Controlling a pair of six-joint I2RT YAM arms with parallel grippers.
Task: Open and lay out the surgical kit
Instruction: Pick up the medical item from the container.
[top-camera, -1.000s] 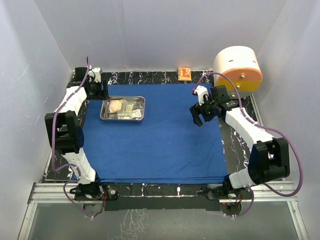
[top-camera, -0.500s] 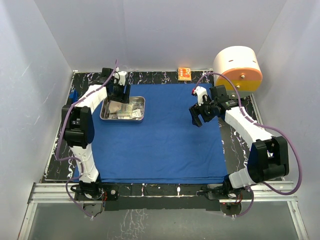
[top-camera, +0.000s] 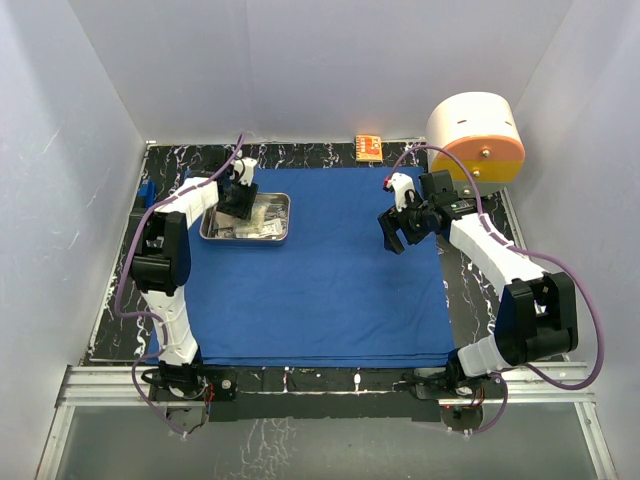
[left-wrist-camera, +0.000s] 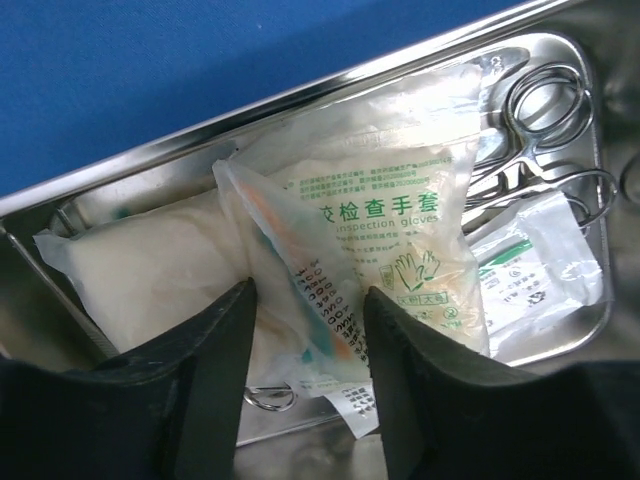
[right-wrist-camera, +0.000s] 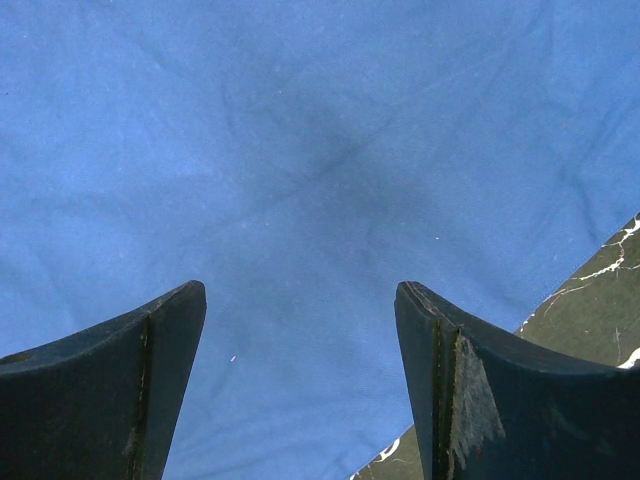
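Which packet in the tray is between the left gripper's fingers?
The glove packet, printed with green text and a hand drawing; its raised edge stands inside the left gripper. The white packet and small packet lie aside.

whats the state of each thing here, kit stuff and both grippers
blue drape, spread flat
steel tray, on drape, loaded
glove packet, sealed, topmost in tray
small packet, sealed, in tray
forceps, in tray, partly under packets
left gripper, part-closed around glove packet, grip unclear
right gripper, open, empty, over drape
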